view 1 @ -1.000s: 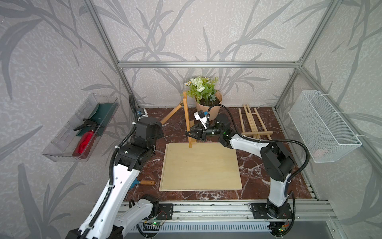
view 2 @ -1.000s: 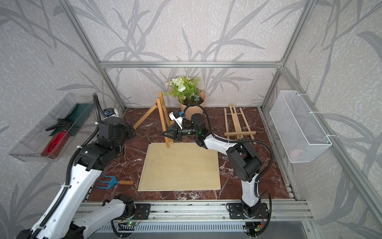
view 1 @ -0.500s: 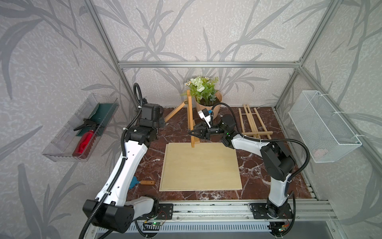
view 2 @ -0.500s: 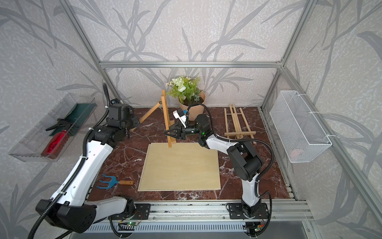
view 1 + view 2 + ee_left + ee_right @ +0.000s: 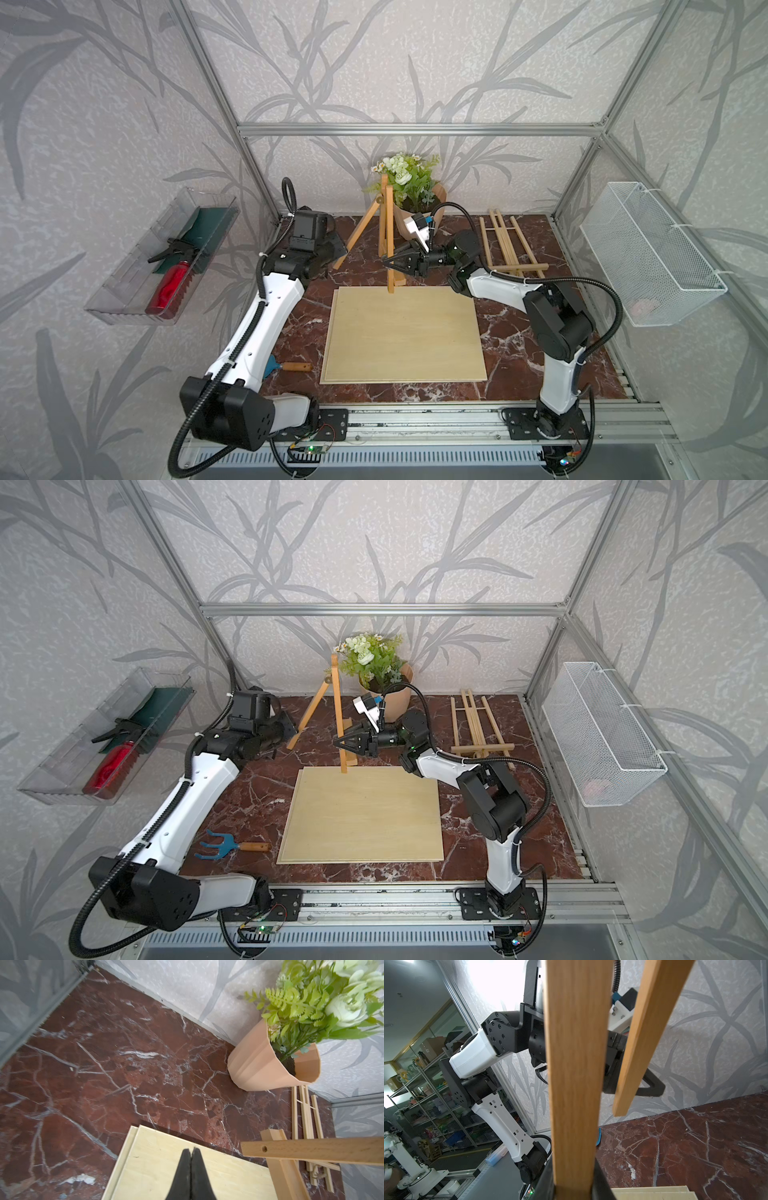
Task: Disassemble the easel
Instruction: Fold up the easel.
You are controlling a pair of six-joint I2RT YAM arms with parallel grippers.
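We hold the easel [image 5: 386, 224] upright near the table's [image 5: 507, 332] back edge, right tool [image 5: 388, 262] clamped on its front post; left tool [image 5: 191, 1152] pinched shut, empty. Likely light, stiff wood; we'd grip the rear leg [image 5: 360, 227] low.

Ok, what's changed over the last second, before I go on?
The left arm swung down and toward the back of the table, and the left gripper closed to shut, empty, near the foot of the easel's rear leg. The right gripper kept its grip on the easel upright, which shifted only slightly. The board, folded frame and flower pot stayed put.
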